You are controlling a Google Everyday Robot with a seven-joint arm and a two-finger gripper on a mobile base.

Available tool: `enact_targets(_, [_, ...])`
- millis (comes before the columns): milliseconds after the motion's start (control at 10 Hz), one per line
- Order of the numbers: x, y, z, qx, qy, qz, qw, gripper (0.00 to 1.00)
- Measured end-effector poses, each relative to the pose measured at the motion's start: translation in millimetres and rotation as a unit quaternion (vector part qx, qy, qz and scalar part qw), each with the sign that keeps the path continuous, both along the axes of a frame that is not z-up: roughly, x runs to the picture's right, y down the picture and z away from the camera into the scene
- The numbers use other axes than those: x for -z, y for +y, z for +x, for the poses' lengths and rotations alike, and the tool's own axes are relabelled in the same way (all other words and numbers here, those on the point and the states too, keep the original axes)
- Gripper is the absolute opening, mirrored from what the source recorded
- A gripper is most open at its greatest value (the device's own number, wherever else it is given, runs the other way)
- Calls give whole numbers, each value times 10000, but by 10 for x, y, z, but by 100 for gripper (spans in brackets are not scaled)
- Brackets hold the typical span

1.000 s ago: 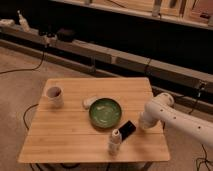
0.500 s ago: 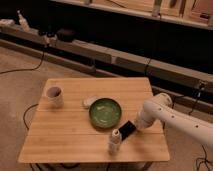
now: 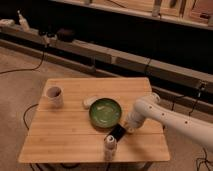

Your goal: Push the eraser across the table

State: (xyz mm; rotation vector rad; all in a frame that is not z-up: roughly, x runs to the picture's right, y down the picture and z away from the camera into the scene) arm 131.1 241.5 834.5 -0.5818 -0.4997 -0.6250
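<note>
The eraser (image 3: 117, 132) is a small flat black block lying on the bamboo table (image 3: 65, 135), just below the green bowl (image 3: 106, 112) and right of the small white bottle (image 3: 110, 145). My white arm reaches in from the right. Its gripper (image 3: 128, 127) sits low at the eraser's right end, touching or nearly touching it.
A whitish mug (image 3: 54, 96) stands at the table's left. A small whitish lump (image 3: 89, 102) lies left of the bowl. Behind the table run a low ledge with cables and dark shelving. Carpet surrounds the table.
The arm has shifted slightly left and the eraser has slid a little left toward the bottle. Bowl and mug have not moved, but the bottle has shifted slightly left and toward the front.
</note>
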Motion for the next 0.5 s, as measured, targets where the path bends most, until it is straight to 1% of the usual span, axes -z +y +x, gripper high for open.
enact_targets(200, [-15,63,-178,74,-234,-150,9996,0])
enact_targets(500, [-26,106,-398,201,-490,-347,9980,0])
